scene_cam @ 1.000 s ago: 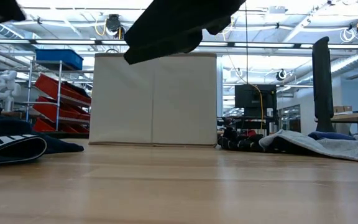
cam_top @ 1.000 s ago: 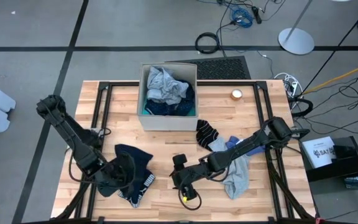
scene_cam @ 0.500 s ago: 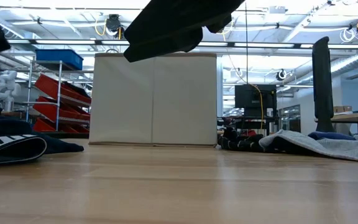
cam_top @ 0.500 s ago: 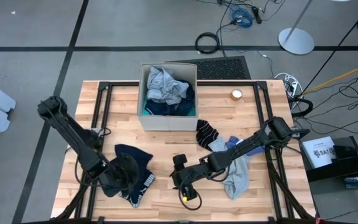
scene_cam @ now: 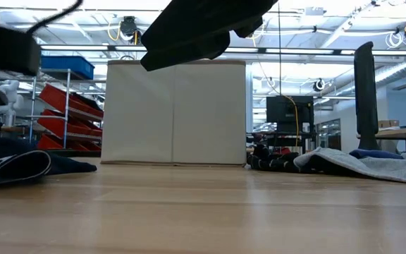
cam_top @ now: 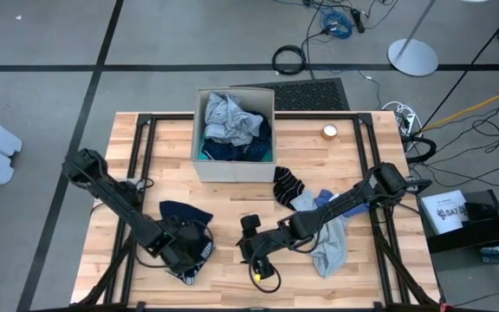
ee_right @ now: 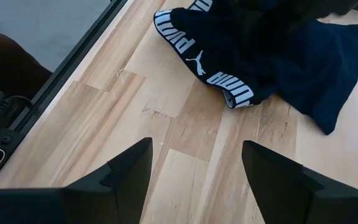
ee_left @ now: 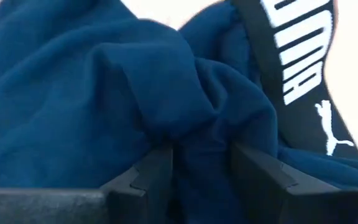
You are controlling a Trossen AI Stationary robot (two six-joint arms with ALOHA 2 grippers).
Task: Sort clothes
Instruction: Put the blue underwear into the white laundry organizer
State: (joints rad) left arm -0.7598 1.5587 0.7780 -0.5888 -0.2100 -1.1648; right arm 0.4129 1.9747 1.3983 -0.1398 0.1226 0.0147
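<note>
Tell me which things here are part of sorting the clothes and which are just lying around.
Part of the job: navy garment under the left gripper, striped socks, grey garment, clothes in the beige box, right gripper hovering open.

Lying about: small round object, cables on the floor.

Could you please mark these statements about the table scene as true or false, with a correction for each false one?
1. The left gripper is down on the navy garment with fabric between its fingers. True.
2. The right gripper holds a sock. False: its fingers are open over bare wood with nothing between them.
3. The beige box holds no clothes. False: grey and dark garments lie in it.
4. The striped black socks lie on the table, outside the box. True.
5. The grey garment lies beside the right arm. True.
</note>
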